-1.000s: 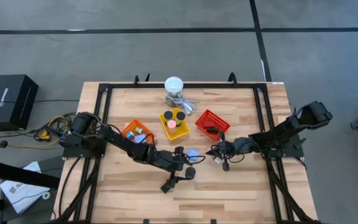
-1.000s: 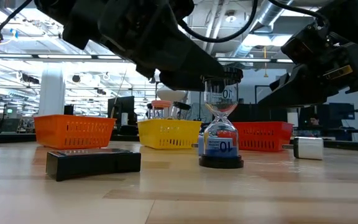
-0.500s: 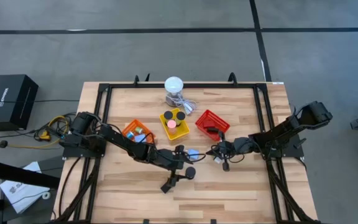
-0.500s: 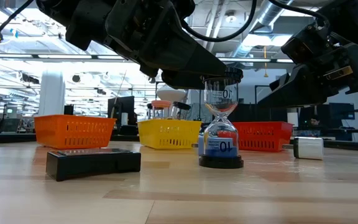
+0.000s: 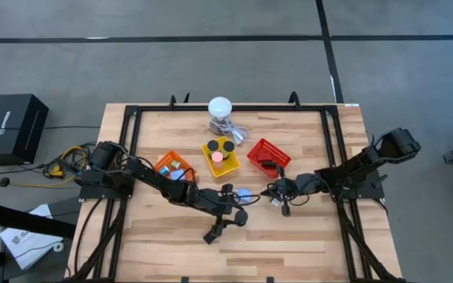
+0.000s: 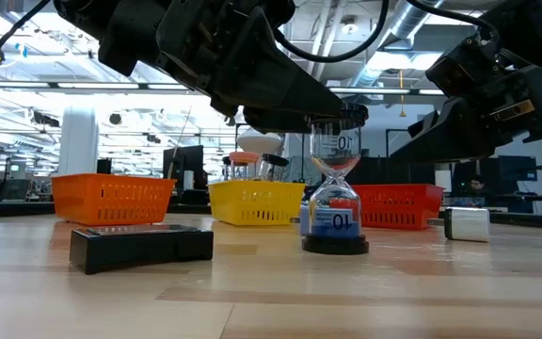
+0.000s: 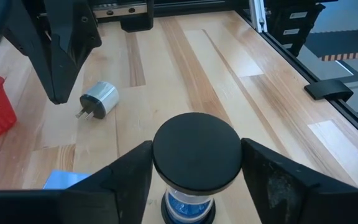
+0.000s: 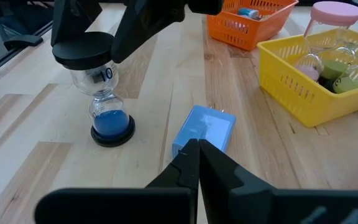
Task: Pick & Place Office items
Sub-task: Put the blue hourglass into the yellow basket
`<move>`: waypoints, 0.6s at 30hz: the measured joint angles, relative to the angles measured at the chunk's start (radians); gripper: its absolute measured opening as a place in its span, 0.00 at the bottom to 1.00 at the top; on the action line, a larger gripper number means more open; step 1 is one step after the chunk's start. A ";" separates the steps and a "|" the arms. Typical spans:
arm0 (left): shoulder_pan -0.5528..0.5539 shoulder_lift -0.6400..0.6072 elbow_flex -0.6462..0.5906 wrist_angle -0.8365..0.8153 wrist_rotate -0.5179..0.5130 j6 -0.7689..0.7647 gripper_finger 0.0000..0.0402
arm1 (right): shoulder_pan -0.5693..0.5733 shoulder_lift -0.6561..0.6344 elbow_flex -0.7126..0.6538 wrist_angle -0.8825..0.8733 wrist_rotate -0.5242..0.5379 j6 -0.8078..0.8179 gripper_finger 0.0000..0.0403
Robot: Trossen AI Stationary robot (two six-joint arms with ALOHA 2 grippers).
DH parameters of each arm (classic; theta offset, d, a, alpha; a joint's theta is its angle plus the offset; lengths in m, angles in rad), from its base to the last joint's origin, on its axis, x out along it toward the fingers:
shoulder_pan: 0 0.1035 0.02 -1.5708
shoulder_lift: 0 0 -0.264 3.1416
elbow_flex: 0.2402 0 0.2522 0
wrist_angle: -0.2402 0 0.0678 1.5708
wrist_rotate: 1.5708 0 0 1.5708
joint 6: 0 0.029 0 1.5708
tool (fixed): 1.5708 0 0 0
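- The counter (image 5: 305, 244) is carrying three baskets near frame centre in the high view.
- The left tool (image 7: 194, 163) is sitting with fingers apart around the hourglass's (image 6: 334, 188) black cap, low centre of its wrist view.
- The right tool (image 8: 197, 163) is hovering, fingers together, above the light-blue block (image 8: 205, 129).
- A silver plug (image 7: 98, 99) is lying upper left.

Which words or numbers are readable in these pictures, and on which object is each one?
"10": on the hourglass, upper glass bulb, low view and right wrist view.
"10": again on its lower bulb, on the blue sand, low view.
White lettering on the black box on the floor left of the table: too small to read.
Print on the papers on the floor: too small to read.
No other text is legible.
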 joint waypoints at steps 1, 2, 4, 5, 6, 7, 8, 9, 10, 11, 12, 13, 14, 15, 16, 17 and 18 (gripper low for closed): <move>0.000 0.000 0.000 0.000 0.000 0.000 0.55 | 0.000 0.000 0.000 0.000 0.000 0.000 0.00; 0.000 0.000 0.000 0.000 0.000 0.000 0.55 | 0.000 0.000 0.000 0.000 0.000 0.000 0.00; 0.004 0.000 0.000 0.000 0.000 0.000 0.55 | 0.000 0.000 0.000 0.000 0.000 0.000 0.00; 0.006 0.000 0.000 0.000 0.000 0.000 0.55 | 0.000 0.000 0.000 0.000 0.000 0.000 0.00; 0.009 -0.002 0.000 -0.001 -0.004 0.000 0.56 | 0.000 0.000 0.000 0.000 0.000 0.000 0.00; 0.012 -0.003 0.000 -0.002 -0.010 0.000 0.56 | 0.000 0.000 0.000 0.000 0.000 0.001 0.00; 0.018 -0.003 0.000 -0.001 -0.011 0.000 0.56 | 0.000 0.000 0.000 0.000 0.000 0.001 0.00; 0.024 -0.007 0.000 -0.003 -0.013 0.000 0.56 | 0.000 0.000 0.000 0.000 0.000 0.001 0.00; 0.030 -0.016 -0.001 -0.010 -0.014 0.000 0.56 | 0.000 0.000 0.000 0.000 0.000 0.001 0.00; 0.037 -0.023 -0.002 -0.007 -0.014 -0.002 0.56 | 0.000 0.000 0.000 0.000 0.000 0.001 0.00; 0.044 -0.032 -0.002 -0.002 -0.014 -0.002 0.56 | 0.000 0.000 0.000 -0.002 0.000 0.001 0.00; 0.051 -0.046 -0.006 -0.006 -0.014 -0.002 0.56 | 0.000 0.000 0.000 -0.002 0.000 0.001 0.00; 0.060 -0.059 -0.009 -0.007 -0.014 -0.002 0.56 | 0.000 0.000 0.000 -0.001 0.000 0.001 0.00; 0.067 -0.075 -0.013 -0.007 -0.013 -0.002 0.56 | 0.000 0.000 0.001 -0.002 0.000 0.002 0.00; 0.076 -0.099 -0.022 -0.012 -0.013 0.000 0.56 | 0.000 0.000 0.001 -0.002 -0.001 0.007 0.00; 0.086 -0.123 -0.028 -0.015 -0.014 0.000 0.57 | 0.000 0.000 0.001 -0.002 -0.001 0.009 0.00; 0.094 -0.146 -0.032 -0.016 -0.021 0.000 0.57 | 0.000 0.000 0.001 -0.002 -0.001 0.009 0.00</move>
